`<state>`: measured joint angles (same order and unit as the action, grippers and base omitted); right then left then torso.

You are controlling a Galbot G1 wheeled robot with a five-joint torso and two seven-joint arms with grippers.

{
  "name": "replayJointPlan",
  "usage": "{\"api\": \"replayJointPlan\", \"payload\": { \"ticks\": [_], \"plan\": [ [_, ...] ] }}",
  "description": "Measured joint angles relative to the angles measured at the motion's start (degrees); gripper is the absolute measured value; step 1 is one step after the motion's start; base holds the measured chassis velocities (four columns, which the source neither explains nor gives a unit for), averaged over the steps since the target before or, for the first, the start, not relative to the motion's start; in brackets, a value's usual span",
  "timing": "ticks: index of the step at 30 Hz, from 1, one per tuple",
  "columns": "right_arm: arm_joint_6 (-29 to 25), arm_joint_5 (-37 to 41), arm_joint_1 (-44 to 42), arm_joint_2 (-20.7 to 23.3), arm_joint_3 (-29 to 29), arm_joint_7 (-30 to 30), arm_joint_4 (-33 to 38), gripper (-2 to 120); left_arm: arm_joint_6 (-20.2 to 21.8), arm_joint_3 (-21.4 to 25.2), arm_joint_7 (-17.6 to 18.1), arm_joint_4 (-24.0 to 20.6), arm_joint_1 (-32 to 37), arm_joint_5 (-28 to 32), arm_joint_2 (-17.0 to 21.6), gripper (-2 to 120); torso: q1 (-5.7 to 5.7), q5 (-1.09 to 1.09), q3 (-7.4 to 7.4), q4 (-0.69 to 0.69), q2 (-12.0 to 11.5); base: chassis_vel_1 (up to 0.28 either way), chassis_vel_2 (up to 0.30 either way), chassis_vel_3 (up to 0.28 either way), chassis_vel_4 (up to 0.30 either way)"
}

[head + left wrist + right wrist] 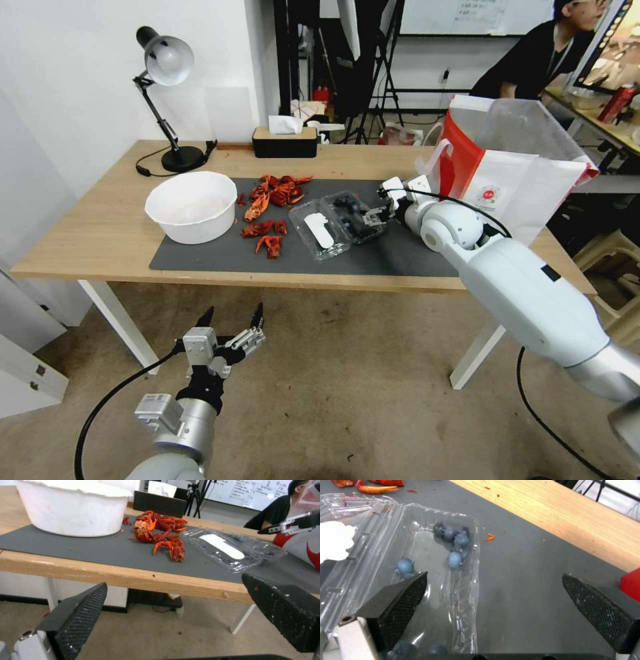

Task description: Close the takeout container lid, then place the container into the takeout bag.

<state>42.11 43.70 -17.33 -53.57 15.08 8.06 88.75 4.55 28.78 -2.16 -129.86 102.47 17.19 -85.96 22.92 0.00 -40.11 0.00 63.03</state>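
Note:
The takeout container (pixel 352 215) lies open on the grey mat, several dark blueberries (pixel 455 542) in its clear base. Its lid (pixel 319 232), bearing an oblong white sticker, is folded flat toward the bowl side. My right gripper (pixel 368 217) is open at the base's bag-side edge. In the right wrist view one finger (pixel 398 600) hangs over the base and the other (pixel 600 607) over bare mat. The takeout bag (pixel 517 183) stands open at the table's right end, just behind my right arm. My left gripper (pixel 230 323) is open, low in front of the table.
A white bowl (pixel 193 205) sits at the mat's left end, with red crayfish shells (pixel 270 200) between it and the container. A black desk lamp (pixel 167 67) and a tissue box (pixel 285 141) stand along the back of the table (pixel 87 233).

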Motion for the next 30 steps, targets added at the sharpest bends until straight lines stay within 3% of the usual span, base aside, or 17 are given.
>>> {"api": "replayJointPlan", "payload": {
  "ticks": [2,13,30],
  "plan": [
    [-0.01,5.03,2.49,1.13,2.91,2.02,-0.43,100,0.25,-0.32,-0.06,-0.24,0.07,0.63,0.08,100,0.0,0.0,0.0,0.0,0.0,0.0,0.0,0.0,0.0],
    [-0.01,16.53,9.69,4.52,11.09,5.95,-0.98,100,0.65,-0.98,-0.09,-0.47,0.27,0.78,0.1,100,-0.01,0.0,0.0,-0.01,0.0,0.0,0.0,0.0,0.0],
    [0.01,28.93,13.9,5.65,18.5,15.96,-0.15,100,0.66,-1.18,-0.09,-1.18,0.99,0.28,0.58,100,0.0,-0.01,0.0,0.0,0.0,0.0,0.0,0.0,0.0]
  ]
}}
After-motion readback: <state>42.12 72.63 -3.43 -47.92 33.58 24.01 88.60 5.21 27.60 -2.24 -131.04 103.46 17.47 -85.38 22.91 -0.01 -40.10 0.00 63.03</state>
